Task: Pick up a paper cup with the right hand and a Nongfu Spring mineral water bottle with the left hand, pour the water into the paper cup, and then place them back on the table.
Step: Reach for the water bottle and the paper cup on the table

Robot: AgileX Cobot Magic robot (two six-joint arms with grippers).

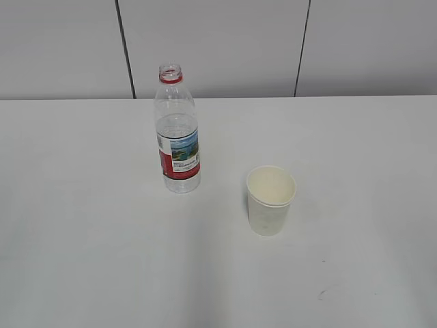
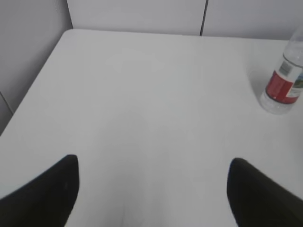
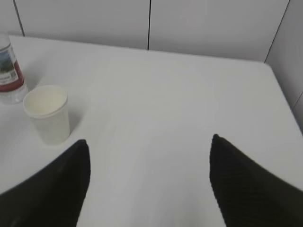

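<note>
While both arms hang back from the work, your left claw (image 2: 151, 189) stands spread wide with nothing between its dark fingers (image 2: 45, 194), only bare white table (image 2: 142, 94) showing in the gap. Look ahead and to the right of that claw and you find the Nongfu Spring mineral water bottle (image 2: 283, 82), upright on the table, well apart from the fingers and cut off by the picture's edge. In the exterior view the bottle (image 1: 177, 133) stands uncapped, red ring at the neck, water up to about the top of its red-and-white label. No arm shows in that view.

Move right and there's the paper cup (image 1: 270, 200), upright, mouth open, sitting near the bottle but not touching it, a little closer to the camera. A small dark scuff (image 1: 321, 294) marks the table nearer still.

Now your right claw (image 3: 149, 184): released too, fingers (image 3: 251, 184) parted wide, holding nothing. From there the cup (image 3: 47, 113) sits ahead and off to the left, just beyond the left finger's tip but clear of it. The bottle's base (image 3: 10, 75) peeks in further left and behind the cup. Grey wall panels (image 3: 213, 23) close off the far side of the table.
</note>
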